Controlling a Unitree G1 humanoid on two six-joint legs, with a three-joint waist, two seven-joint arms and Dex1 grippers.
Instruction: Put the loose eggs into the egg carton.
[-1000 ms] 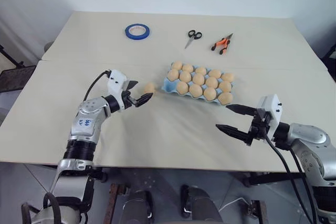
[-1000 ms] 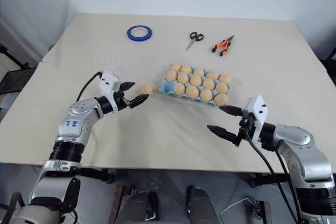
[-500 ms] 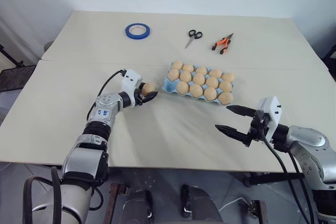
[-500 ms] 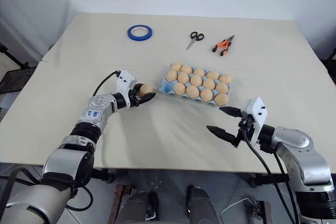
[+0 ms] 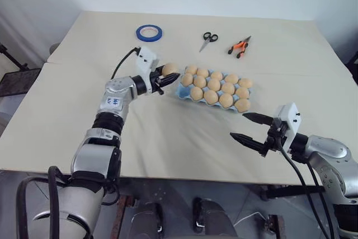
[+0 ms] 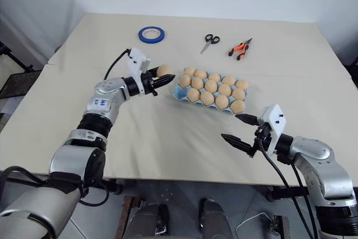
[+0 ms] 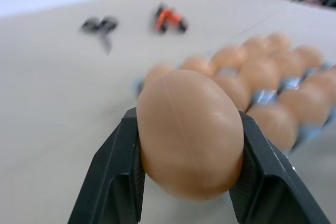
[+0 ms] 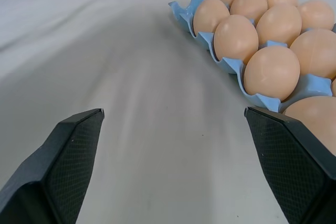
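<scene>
Beige worktop (image 5: 168, 138) before a white wall | left tool (image 5: 168, 76) clamps the last loose egg (image 5: 169, 70) just beside the blue egg carton (image 5: 183, 91), poised for pocketing | right tool (image 5: 250, 128) idles wide open, empty, near the carton.

My table (image 5: 184, 144): beige top w/ a seam across it. Lying on it: light blue egg carton (image 5: 183, 90) full of eggs at centre; blue tape roll (image 5: 149, 32), scissors (image 5: 207, 38) & orange pliers (image 5: 239, 45) along far side.
</scene>
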